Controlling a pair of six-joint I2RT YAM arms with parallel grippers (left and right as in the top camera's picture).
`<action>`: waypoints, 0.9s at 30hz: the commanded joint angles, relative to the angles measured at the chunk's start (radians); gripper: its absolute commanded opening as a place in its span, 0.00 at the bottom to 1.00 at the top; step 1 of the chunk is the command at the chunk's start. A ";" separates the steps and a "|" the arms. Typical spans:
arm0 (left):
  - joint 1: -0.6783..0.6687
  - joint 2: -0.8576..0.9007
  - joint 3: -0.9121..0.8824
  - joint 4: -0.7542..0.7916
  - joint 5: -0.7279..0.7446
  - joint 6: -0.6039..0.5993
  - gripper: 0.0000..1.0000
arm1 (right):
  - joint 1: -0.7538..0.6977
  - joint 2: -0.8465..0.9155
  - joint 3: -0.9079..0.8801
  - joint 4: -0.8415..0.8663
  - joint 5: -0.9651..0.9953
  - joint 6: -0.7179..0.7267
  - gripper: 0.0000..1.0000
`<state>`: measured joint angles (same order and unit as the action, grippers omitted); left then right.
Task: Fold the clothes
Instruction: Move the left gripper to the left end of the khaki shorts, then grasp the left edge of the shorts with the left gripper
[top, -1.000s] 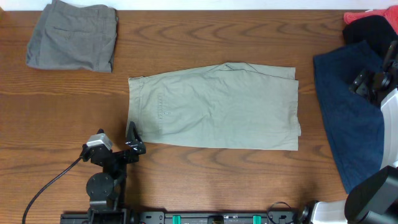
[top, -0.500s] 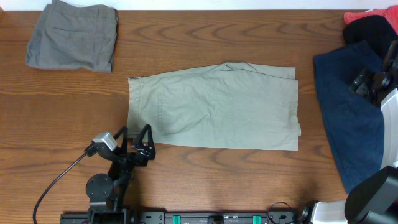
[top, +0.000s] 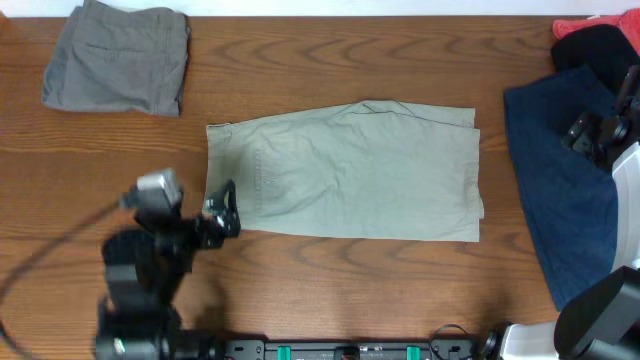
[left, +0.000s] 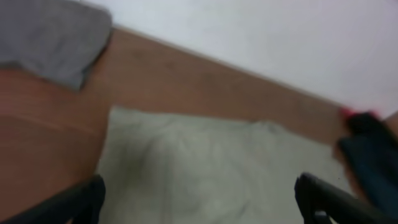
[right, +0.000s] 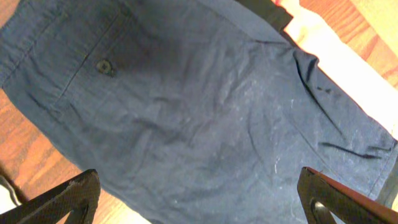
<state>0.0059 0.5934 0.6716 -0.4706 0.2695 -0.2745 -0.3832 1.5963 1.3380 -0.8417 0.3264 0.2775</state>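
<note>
Khaki shorts (top: 350, 175): flat on bench (top: 330, 60), unfolded. Just swung left pincer (top: 222, 205) up to their 8 o'clock edge, wide open, holding nothing; likely first grasp next.

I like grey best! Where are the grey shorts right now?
In the overhead view, the grey shorts lie folded in the far-left corner, apart from the khaki shorts.

Overhead: left arm (top: 140, 275) just off the khaki shorts' (top: 350, 175) near-left corner is blurred, left end effector (top: 221, 210) only a dark smudge. Left wrist view is soft throughout, with both fingers (left: 78, 202) cropped by the bottom edge. Right of the khaki shorts, navy shorts (top: 550, 190) run off frame and under the right arm (top: 605, 140); red garment (top: 590, 24) and black garment (top: 595, 50) beyond are cropped too.
</note>
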 joint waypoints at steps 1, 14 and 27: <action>-0.003 0.259 0.204 -0.151 -0.028 0.109 0.98 | -0.003 0.001 0.003 0.000 0.013 -0.002 0.99; 0.068 0.998 0.673 -0.515 -0.061 0.222 0.98 | -0.003 0.001 0.003 0.000 0.013 -0.002 0.99; 0.257 1.250 0.673 -0.519 0.320 0.439 0.98 | -0.003 0.001 0.003 0.000 0.013 -0.002 0.99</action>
<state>0.2623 1.8111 1.3289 -0.9867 0.4698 0.0761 -0.3832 1.5963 1.3376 -0.8413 0.3267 0.2775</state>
